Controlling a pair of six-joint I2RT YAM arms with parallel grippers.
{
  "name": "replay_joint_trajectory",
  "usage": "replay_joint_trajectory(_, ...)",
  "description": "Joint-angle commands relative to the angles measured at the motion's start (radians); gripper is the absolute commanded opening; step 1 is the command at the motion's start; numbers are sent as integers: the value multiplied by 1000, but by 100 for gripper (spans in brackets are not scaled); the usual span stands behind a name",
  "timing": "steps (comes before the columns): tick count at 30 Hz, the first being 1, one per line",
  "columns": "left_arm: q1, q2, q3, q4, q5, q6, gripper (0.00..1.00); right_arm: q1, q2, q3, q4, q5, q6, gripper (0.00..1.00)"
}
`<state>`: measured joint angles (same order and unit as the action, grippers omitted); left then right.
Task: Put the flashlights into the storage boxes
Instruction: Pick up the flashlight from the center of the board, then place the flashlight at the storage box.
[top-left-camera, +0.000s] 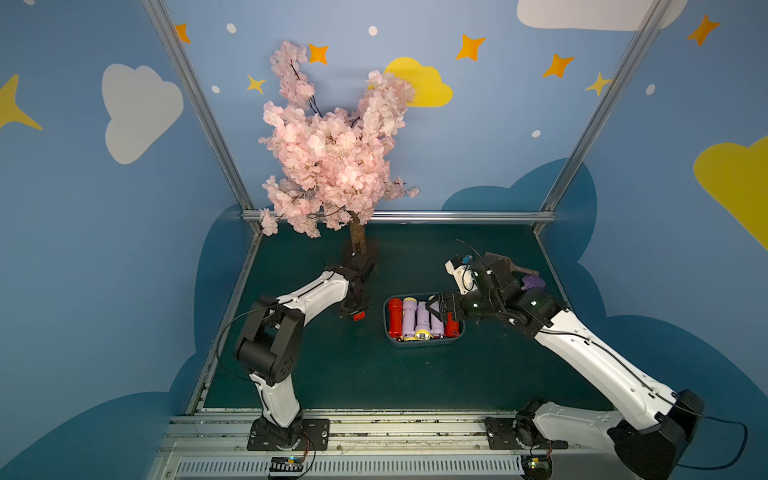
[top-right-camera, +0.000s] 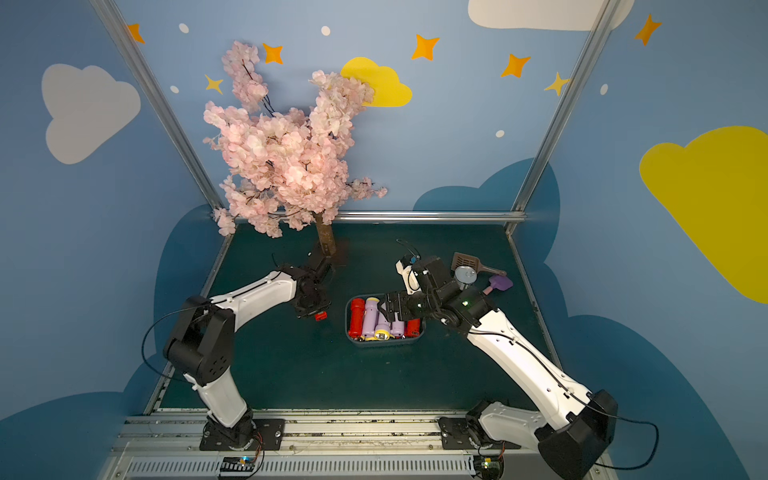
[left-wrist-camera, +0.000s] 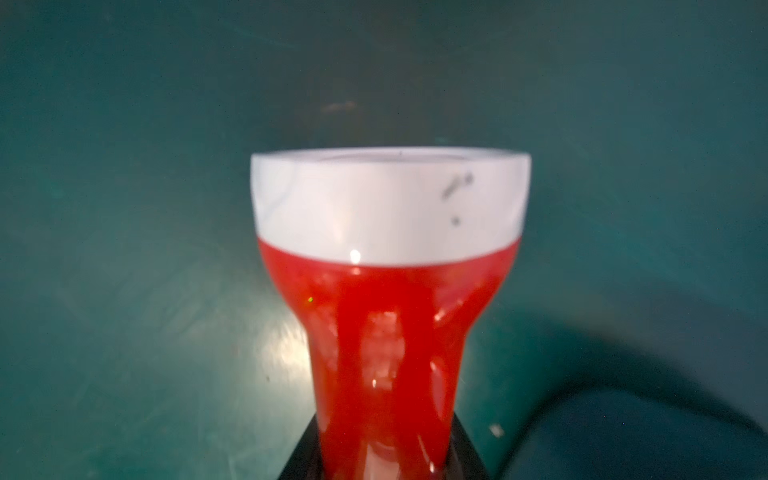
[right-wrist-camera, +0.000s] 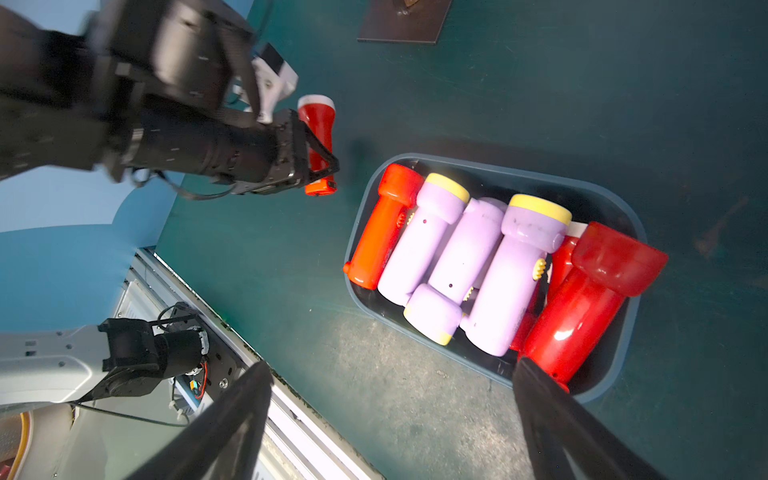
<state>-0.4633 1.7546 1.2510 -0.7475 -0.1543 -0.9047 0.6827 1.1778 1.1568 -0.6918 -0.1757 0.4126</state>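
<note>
Beside the storage box (right-wrist-camera: 490, 168), the left gripper (right-wrist-camera: 322, 164) clamps the barrel of a red flashlight (left-wrist-camera: 386, 332), likely light, rigid and slippery, best held below its flared head; the right gripper (right-wrist-camera: 390, 361) has its jaws apart.

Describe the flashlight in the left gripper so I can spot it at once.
Find the pink blossom tree at the back of the table. Just in front, the left gripper holds a red flashlight with a white head. It is the only one outside the blue-grey tub.
</note>
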Motion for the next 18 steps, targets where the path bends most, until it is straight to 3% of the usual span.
replay_joint_trajectory(1, -37, -67, 29, -71, -39, 13, 27, -3, -37, -22, 6, 3, 9, 91)
replay_joint_trajectory(8, -157, -130, 85, -74, -19, 13, 29, -3, -119, -73, -19, 48, 30, 91)
replay_joint_trajectory(18, -327, -3, 260, -72, 7, -6, 29, -3, -280, -128, -119, 118, 58, 91)
